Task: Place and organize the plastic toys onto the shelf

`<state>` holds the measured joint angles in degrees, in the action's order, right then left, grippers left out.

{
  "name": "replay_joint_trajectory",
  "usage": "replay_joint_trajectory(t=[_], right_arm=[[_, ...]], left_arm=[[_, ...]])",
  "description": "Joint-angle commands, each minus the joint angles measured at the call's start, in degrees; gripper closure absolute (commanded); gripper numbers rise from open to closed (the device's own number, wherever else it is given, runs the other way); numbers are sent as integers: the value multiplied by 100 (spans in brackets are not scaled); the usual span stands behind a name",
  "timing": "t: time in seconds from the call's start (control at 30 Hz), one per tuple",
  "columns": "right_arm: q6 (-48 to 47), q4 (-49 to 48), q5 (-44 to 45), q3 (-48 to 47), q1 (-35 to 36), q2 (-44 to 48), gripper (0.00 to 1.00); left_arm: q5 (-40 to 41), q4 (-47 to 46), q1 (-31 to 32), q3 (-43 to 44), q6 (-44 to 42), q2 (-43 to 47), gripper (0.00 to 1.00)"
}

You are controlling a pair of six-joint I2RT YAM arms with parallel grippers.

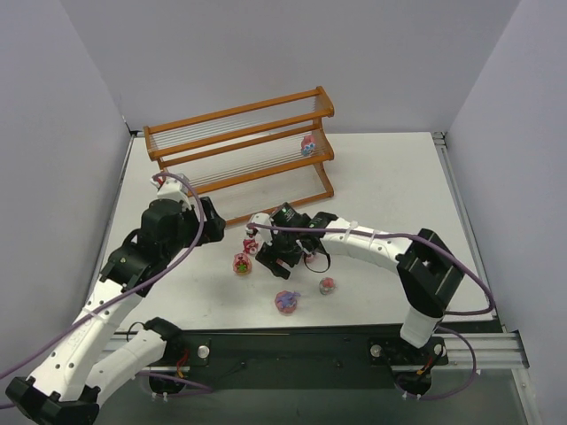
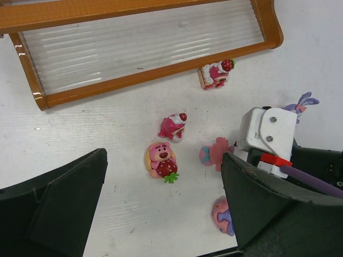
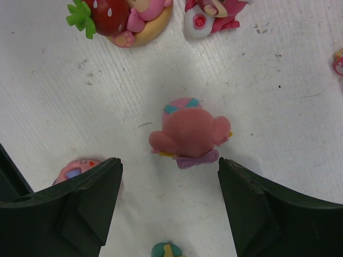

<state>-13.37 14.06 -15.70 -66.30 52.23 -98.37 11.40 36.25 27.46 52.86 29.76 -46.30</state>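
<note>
A pink bear toy (image 3: 188,134), seen from above with a purple bow on its near side, stands on the white bench (image 3: 278,85) around the middle, in front of the shelf. The right fingers (image 3: 80,206) stand wide apart on either side of it and grip nothing. Bare bench shows between the toy and the finger on the left of the wrist view. The tip of the other finger comes just beside the bow, and I cannot tell whether it touches. A pink toy with a purple patch (image 3: 75,170) peeks out from behind the finger on the left of that view. Just beyond the pink bear toy lie a strawberry bear on a yellow base (image 3: 120,19) and a red and white toy (image 3: 211,13). The left fingers (image 2: 59,209) are spread fully apart, holding and touching nothing. In the left wrist view the strawberry bear shows down on the bench in the gap between them. A cake-shaped toy (image 2: 216,75) sits just beside the shelf's lowest front rail, near its right end. The shelf (image 1: 239,146) stands slanted toward the far left corner of the bench, and one red and blue toy (image 1: 307,146) stands on its middle tier at the right end. A small pink and green toy (image 1: 328,285) lies closer to the near edge.
</note>
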Motion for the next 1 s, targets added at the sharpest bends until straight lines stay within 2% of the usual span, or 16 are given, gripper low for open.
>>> replay_joint_trajectory(t=[0.0,0.17,0.3,0.47,0.6,0.63,0.9,0.97], right_arm=[[-219,88,155,-339,68,-244,26],[-246,70,375,-489,60,-552,21],[-254,26,472,-568,68,-675,16],[-254,-9,481,-691,60,-815,17],[-202,-9,454,-735,60,-903,25],[-184,-26,454,-726,60,-895,30],[-44,-71,401,-621,51,-825,43],[35,-44,384,-647,60,-842,55]], left_arm=[[-585,-224,-276,426,-190,-177,3],[-1139,-250,-742,664,-155,-230,3],[-1140,-224,-813,761,-251,-239,3],[-1105,-224,-830,787,-278,-256,3],[-1105,-224,-839,805,-304,-283,3],[-1113,-224,-839,813,-313,-291,3],[-1140,-215,-839,857,-330,-318,3],[-1122,-215,-830,875,-339,-309,3]])
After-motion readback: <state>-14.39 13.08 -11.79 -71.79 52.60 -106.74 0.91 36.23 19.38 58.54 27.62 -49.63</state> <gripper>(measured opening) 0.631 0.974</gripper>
